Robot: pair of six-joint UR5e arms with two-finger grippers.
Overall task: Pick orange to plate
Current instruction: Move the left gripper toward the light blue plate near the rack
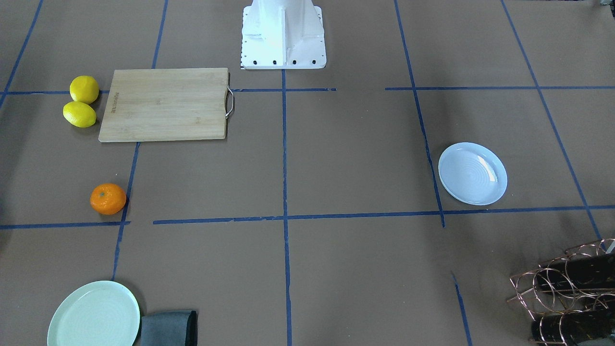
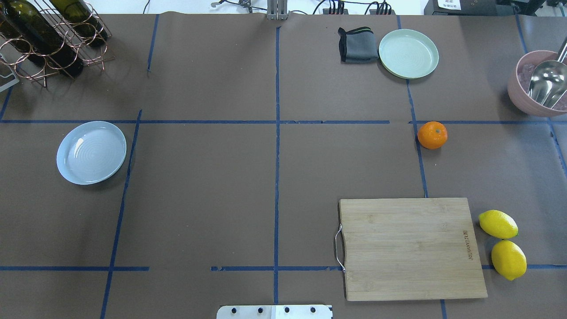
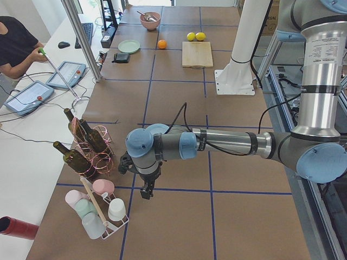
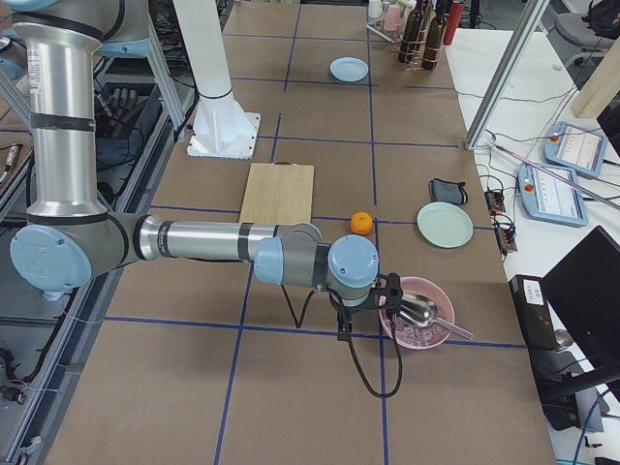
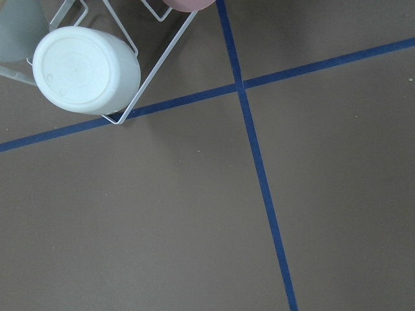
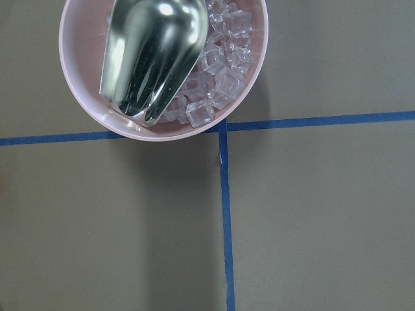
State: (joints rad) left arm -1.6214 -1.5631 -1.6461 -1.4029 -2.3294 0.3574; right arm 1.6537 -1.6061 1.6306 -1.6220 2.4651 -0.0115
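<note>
The orange (image 2: 432, 134) lies alone on the brown table, just beside a blue tape line, on the robot's right side (image 1: 108, 198). The pale bluish-white plate (image 2: 91, 152) sits far across on the robot's left side (image 1: 473, 173) with nothing on it. Neither gripper shows in the overhead or front views. In the left side view my left gripper (image 3: 145, 192) hangs high over the table near a cup rack; it is wide open. In the right side view my right gripper (image 4: 341, 329) hovers beside a pink bowl, a short way from the orange (image 4: 361, 223); it is wide open too.
A wooden cutting board (image 2: 412, 248) and two lemons (image 2: 502, 243) lie near the robot's right. A mint-green plate (image 2: 408, 53) and grey cloth (image 2: 356, 45) sit at the far edge. The pink bowl of ice with a metal scoop (image 6: 162, 61) and a wine-bottle rack (image 2: 48, 37) flank the table.
</note>
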